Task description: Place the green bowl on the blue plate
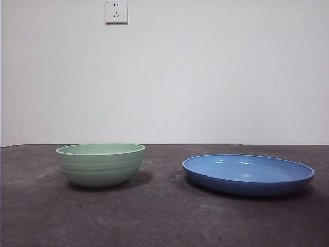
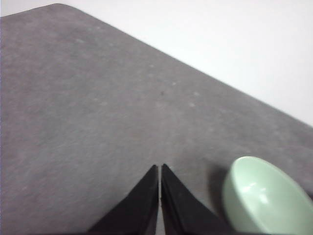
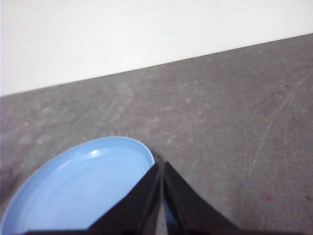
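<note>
The green bowl (image 1: 101, 163) stands upright on the dark table at the left in the front view; the left wrist view catches it (image 2: 266, 200) beside my left gripper (image 2: 160, 169), which is shut and holds nothing. To the bowl's right, apart from it, lies the blue plate (image 1: 248, 174), empty. My right gripper (image 3: 162, 166) is raised and points toward the plate (image 3: 78, 191), shut and empty. Neither arm appears in the front view.
The dark grey table (image 1: 164, 221) runs to a white wall behind. A wall socket (image 1: 116, 11) sits high on that wall. Bare tabletop (image 1: 163, 175) separates bowl and plate.
</note>
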